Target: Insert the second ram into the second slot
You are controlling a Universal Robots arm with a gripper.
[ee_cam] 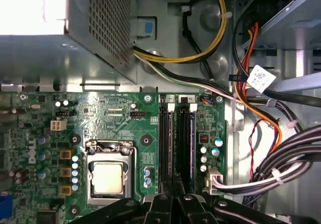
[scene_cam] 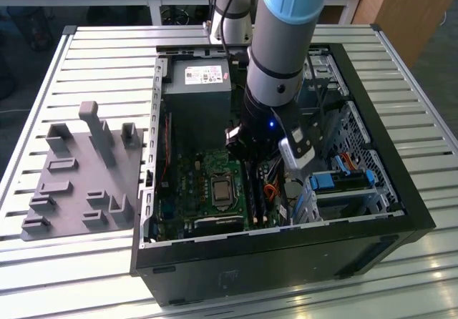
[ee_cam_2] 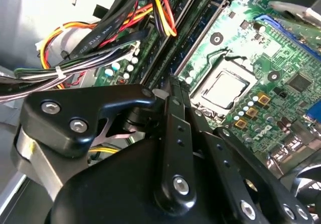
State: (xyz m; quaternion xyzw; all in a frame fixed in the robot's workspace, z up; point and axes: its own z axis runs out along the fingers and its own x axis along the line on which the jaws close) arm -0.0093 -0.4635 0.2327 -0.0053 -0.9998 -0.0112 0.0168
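- My black end effector sits low inside the open black computer case, right above the memory slots; in both wrist views its fingers look pressed together, with no visible gap between the tips.
- Just ahead of the fingertips in the first wrist view, I see the long parallel black memory slots running across the green motherboard.
- The second ram, a thin blue circuit stick, stands edge-up in the slot nearer the cable side; whether it is fully seated I cannot tell.
- Beside the slots lies the square silver processor socket, open to view.
- Bundled yellow, red and black cables run along the far side of the slots.
- In the exterior view, the grey arm comes down into the case next to the grey metal power supply box.
- On the slatted metal surface, towards the exterior view's left, rests a grey plastic fixture tray, right beside the case.
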